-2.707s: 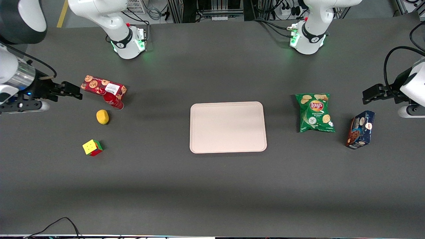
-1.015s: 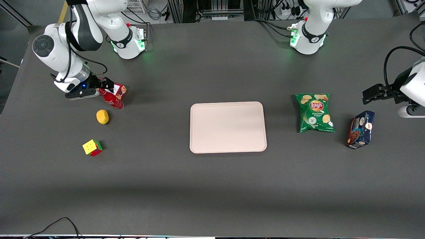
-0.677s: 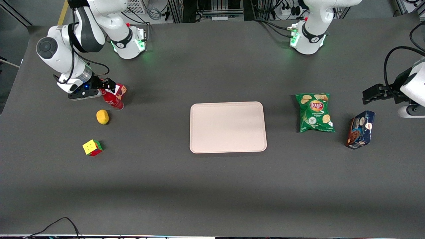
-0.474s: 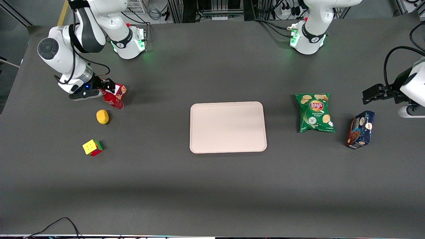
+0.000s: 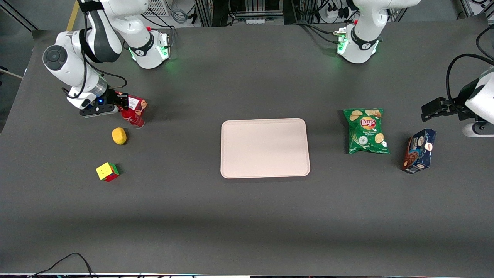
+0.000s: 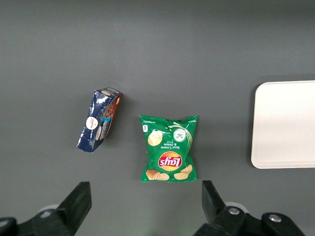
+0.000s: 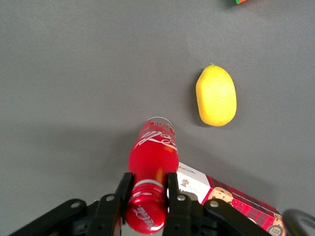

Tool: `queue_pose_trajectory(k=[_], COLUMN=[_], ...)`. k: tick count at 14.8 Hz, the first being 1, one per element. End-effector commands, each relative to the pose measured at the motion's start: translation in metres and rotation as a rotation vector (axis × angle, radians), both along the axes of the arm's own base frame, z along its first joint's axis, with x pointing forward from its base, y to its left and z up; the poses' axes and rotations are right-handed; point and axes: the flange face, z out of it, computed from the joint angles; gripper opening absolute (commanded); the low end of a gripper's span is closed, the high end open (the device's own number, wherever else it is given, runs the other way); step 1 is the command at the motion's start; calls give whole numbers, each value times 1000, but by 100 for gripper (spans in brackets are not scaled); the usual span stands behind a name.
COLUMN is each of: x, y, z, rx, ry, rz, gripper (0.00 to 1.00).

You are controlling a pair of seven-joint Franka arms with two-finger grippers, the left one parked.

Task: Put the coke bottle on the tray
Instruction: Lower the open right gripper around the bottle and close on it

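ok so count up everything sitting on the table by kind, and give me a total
Bottles: 1, the coke bottle, with the end effector shut on its neck
Trays: 1, the tray
Boxes: 2, red cookie box, blue cookie box
Chip bags: 1, green bag
Lemons: 1
Puzzle cubes: 1
Total: 7

Robotics laboratory: dark worktop [image 5: 247, 216], arm bases [image 5: 148, 50] bolted to it, cable bundles [image 5: 316, 15] and aluminium framing along its edge.
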Motion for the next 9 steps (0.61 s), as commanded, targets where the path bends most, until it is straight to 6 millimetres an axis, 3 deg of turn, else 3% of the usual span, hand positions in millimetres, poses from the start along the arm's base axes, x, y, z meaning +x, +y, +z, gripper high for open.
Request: queue_pose_trajectory(k=[1, 2, 5, 9], x=[0, 0, 2, 23], y=[-4, -4, -3, -4], z=[-4, -4, 1, 42], rx=[-5, -5, -6, -13], ry=[0, 1, 7, 16], rz=[25, 25, 24, 16], gripper=[6, 0, 0, 0])
